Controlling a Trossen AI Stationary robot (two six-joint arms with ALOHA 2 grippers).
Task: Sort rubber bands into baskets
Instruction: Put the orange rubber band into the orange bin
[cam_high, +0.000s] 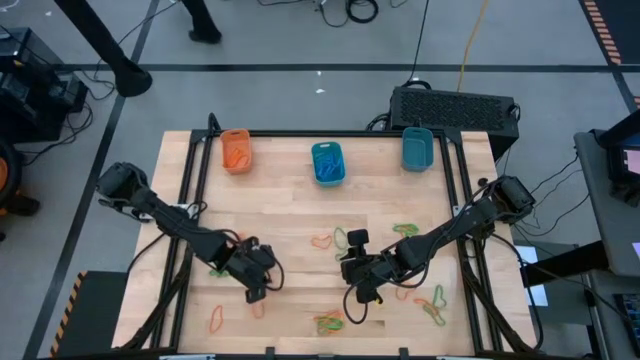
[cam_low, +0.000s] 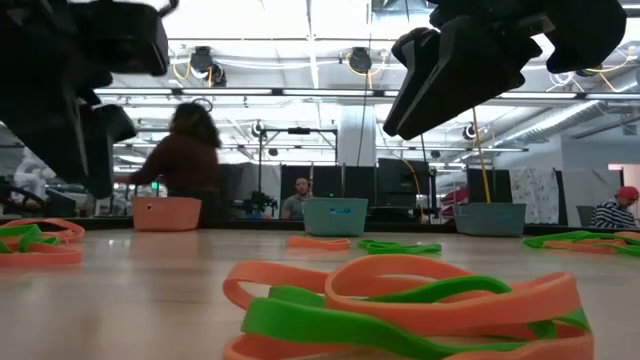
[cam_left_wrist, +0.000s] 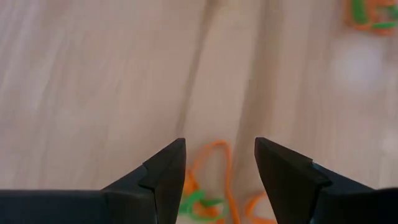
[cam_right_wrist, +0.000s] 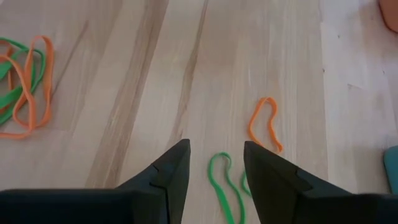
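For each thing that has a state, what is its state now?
Left claw: open, empty, above an orange band.
Right claw: open, empty, above a green band.
Orange basket: holds orange bands.
Middle teal basket: holds blue bands.
Right teal basket: contents not visible.

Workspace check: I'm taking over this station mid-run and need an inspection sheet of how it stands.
Surface: wooden table, bare between the bands.
Job's things: orange basket, middle teal basket and right teal basket in a row at the far edge; rubber bands, orange and green, loose over the near half.
Clutter: nothing seen on the table.
Grippers: left gripper open above an orange band, empty; right gripper open above a green band, empty.
Cables: black cables on the floor beyond the table.
Surroundings: black box behind the table; people in the room beyond.
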